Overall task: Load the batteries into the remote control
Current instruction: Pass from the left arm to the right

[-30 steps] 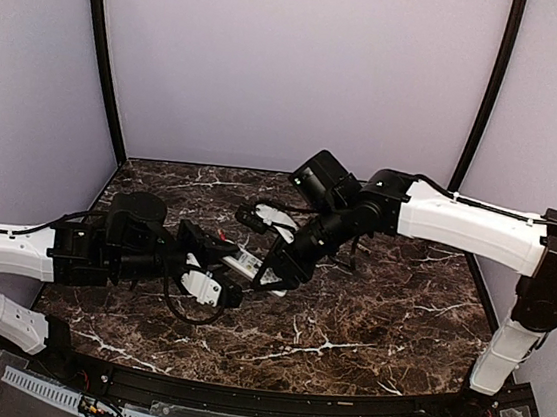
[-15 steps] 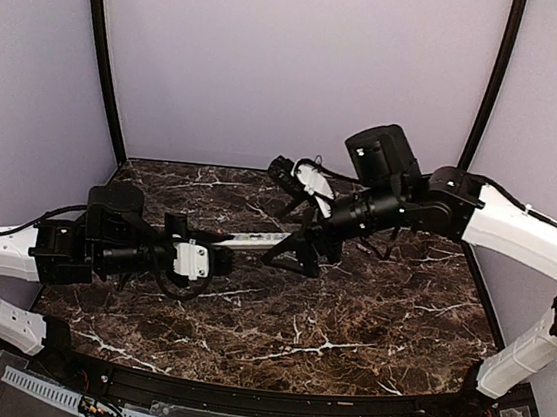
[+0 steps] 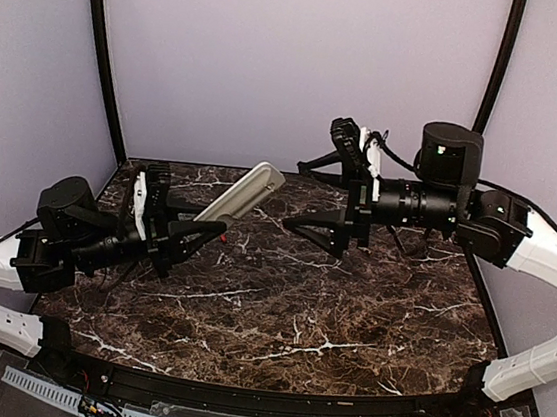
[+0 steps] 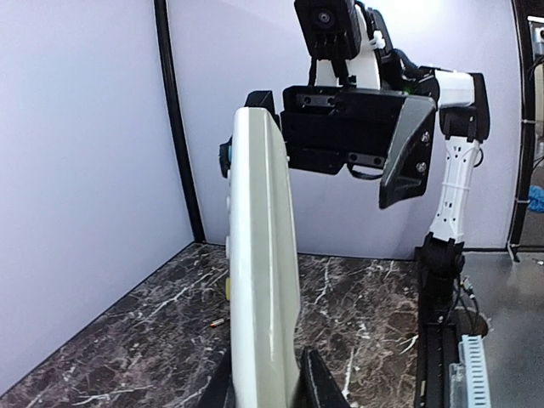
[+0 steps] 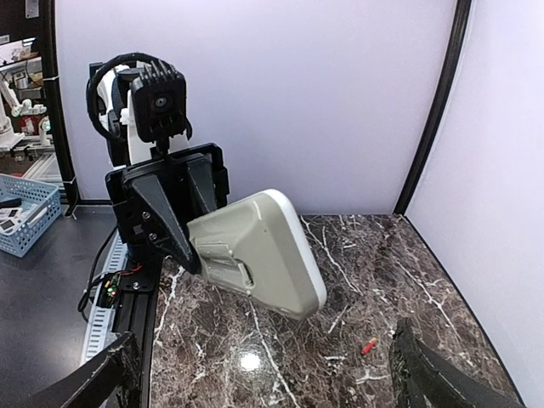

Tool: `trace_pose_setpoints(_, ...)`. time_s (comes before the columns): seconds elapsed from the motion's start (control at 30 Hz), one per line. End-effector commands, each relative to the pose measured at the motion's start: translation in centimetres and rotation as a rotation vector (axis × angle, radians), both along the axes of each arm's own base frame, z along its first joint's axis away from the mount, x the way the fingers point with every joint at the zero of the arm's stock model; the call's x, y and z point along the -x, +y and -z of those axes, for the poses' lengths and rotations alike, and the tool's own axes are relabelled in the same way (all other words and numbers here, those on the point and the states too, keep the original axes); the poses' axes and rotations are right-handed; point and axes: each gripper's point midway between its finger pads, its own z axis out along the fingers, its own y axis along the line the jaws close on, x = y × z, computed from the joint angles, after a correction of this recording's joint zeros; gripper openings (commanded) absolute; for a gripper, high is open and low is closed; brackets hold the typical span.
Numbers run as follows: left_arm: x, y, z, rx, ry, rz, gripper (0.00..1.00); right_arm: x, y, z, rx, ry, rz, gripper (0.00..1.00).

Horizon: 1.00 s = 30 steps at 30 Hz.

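Note:
My left gripper (image 3: 212,229) is shut on one end of the remote control (image 3: 243,194) and holds it tilted up above the table. The left wrist view shows the remote (image 4: 259,280) edge-on between the fingers (image 4: 316,382). In the right wrist view its greyish-beige back (image 5: 255,251) faces the camera, with a recess near the gripped end. Facing the remote from the right, my right gripper (image 3: 326,186) hangs in the air, wide open and holding nothing. One small red battery (image 5: 368,346) lies on the marble; the left wrist view also shows this battery (image 4: 218,322).
The dark marble table (image 3: 347,317) has pale walls on three sides with black corner posts (image 3: 104,58). A blue basket (image 5: 30,212) stands off the table beyond the left arm's base.
The left arm has lifted the remote higher and drawn back to the left. The right gripper has let go, opened wide and risen away to the right.

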Motion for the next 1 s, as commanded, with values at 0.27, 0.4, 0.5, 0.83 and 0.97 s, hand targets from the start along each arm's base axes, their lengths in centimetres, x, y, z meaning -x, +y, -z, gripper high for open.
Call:
trace_pose_setpoints(0.27,1.6,-0.9,-2.7,0.191,0.099,0.134,0.00,3.9,3.5,-1.5,-0.116,0.055,-0.353,0.75)
trace_pose_setpoints(0.4,1.7,-1.3,-2.6,0.185,0.097,0.149,0.00,4.1,4.0,-1.6,-0.124,0.086,-0.380,0.64)
trace_pose_setpoints(0.5,1.7,-1.6,-2.4,0.179,0.102,0.154,0.00,4.2,4.4,-1.8,-0.137,0.104,-0.399,0.57)
trace_pose_setpoints(0.83,1.4,-1.8,-2.2,0.174,0.101,0.146,0.00,4.3,5.0,-1.6,-0.135,0.132,-0.408,0.21)
trace_pose_setpoints(0.97,1.2,-1.8,-2.1,0.170,0.100,0.135,0.01,4.1,5.2,-1.3,-0.123,0.152,-0.398,0.10)
